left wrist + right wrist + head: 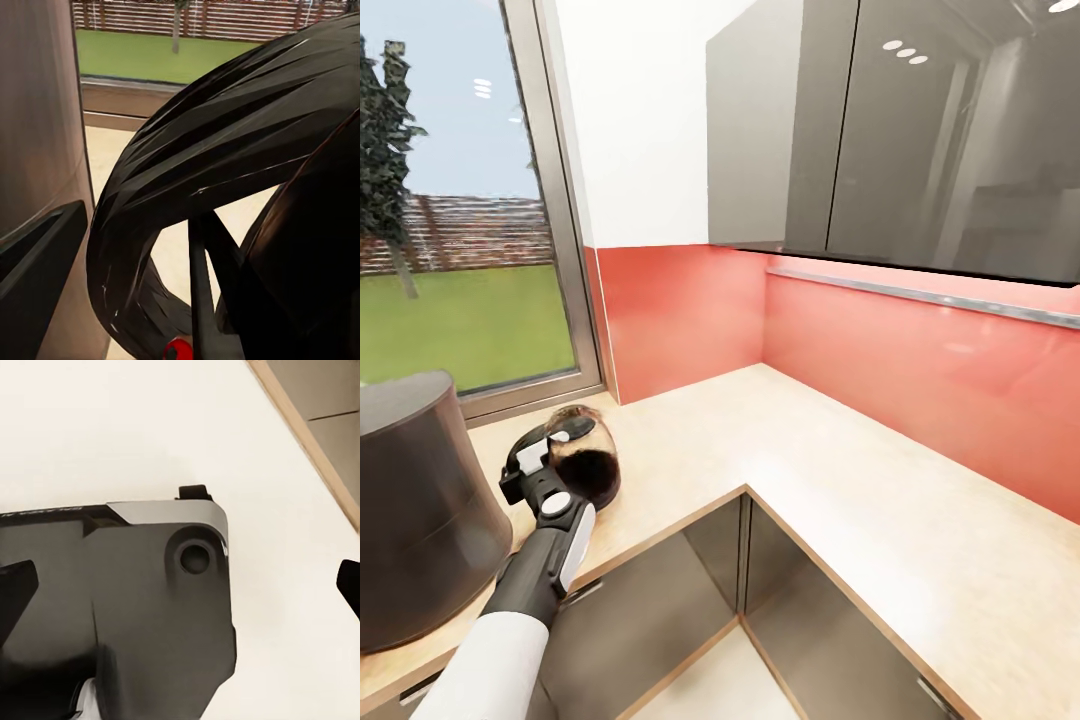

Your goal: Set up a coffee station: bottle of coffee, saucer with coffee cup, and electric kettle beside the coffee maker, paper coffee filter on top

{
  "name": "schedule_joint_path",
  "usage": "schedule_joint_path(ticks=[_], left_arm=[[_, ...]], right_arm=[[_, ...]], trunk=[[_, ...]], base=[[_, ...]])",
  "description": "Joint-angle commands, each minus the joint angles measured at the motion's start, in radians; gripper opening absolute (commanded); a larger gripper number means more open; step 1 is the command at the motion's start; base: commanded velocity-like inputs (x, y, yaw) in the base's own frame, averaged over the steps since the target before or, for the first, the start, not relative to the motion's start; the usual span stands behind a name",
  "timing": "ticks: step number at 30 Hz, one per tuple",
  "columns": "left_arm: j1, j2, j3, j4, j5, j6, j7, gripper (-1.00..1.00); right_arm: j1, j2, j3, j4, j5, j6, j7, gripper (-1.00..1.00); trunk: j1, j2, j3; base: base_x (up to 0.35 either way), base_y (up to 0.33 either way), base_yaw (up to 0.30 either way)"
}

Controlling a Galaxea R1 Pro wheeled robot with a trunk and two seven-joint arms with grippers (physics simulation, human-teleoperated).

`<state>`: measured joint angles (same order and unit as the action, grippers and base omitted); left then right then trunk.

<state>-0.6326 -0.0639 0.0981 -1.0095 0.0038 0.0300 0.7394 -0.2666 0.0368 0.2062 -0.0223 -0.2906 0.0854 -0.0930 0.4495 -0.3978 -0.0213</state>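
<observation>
The table (840, 470) lies bare along the red backsplash (920, 350), open to reach under the wall cabinets (880, 130) (overhanging above). At left, the dark coffee maker (410, 500) and the kettle (585, 465) crowd the window corner.

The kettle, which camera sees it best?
The head view. There the kettle shows almost whole, standing on the countertop at the left gripper, beside the coffee maker. The left wrist view is so close that its dark curved shapes are hard to read.
</observation>
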Motion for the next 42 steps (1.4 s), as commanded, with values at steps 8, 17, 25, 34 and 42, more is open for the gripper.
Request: schedule_joint_path(ticks=[8, 17, 25, 34, 42], left_arm=[[-0.001, 0.002, 0.002, 0.000, -0.007, 0.002, 0.003, -1.00], [-0.001, 0.002, 0.006, 0.001, -0.007, 0.002, 0.003, -1.00], [0.000, 0.002, 0.007, 0.042, -0.006, -0.004, 0.001, -1.00], [0.000, 0.005, 0.008, 0.045, -0.008, -0.031, 0.001, -1.00], [0.002, 0.006, 0.008, 0.073, -0.008, -0.033, 0.001, -1.00]], right_arm=[[0.000, 0.000, 0.007, -0.002, -0.012, 0.005, -0.005, 1.00], [0.000, 0.001, 0.007, -0.002, -0.012, 0.005, -0.005, 1.00], [0.000, 0.002, 0.007, -0.002, -0.012, 0.005, -0.004, 1.00], [0.000, 0.002, 0.007, -0.002, -0.012, 0.005, -0.004, 1.00], [0.000, 0.005, 0.008, -0.002, -0.012, 0.005, -0.004, 1.00]], trunk=[[0.001, -0.002, -0.002], [0.001, -0.002, -0.006], [0.001, -0.002, -0.006], [0.001, -0.002, -0.006], [0.001, -0.002, -0.006]], base=[[0.093, 0.018, 0.002], [0.033, 0.000, 0.082], [0.026, 0.000, 0.001], [0.114, 0.073, 0.000], [0.004, 0.003, 0.000]])
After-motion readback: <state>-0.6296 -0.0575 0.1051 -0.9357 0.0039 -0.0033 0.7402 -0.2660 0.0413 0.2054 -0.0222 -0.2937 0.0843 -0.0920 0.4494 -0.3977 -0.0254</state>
